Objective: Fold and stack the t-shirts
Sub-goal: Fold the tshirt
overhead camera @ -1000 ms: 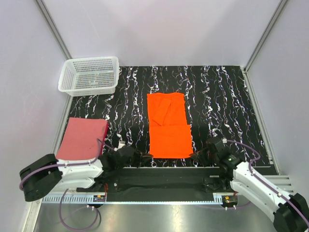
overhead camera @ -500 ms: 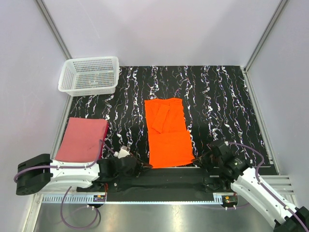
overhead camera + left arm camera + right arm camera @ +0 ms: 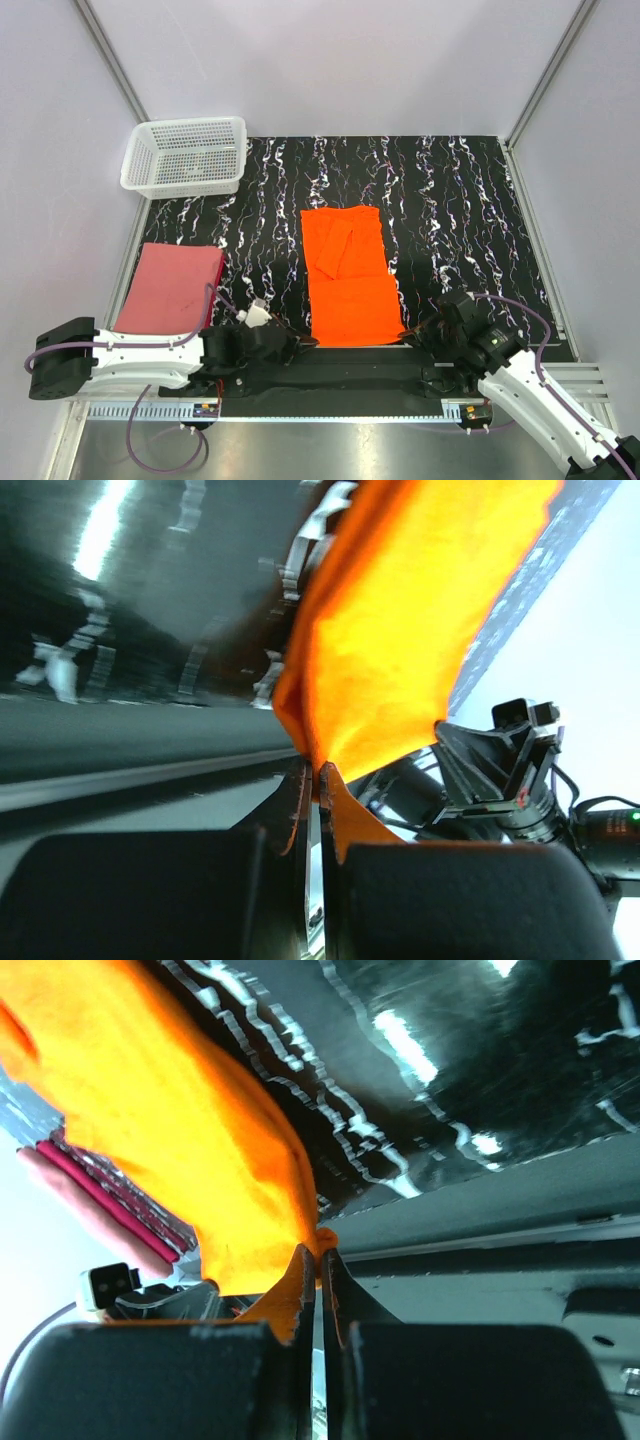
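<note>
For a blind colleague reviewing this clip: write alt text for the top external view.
An orange t-shirt lies partly folded on a black marbled table, the left gripper and right gripper each at one of its near corners. A folded pink-red t-shirt lies near left; a white mesh basket sits far left.

Lab test cell: plain white walls, aluminium frame posts.
</note>
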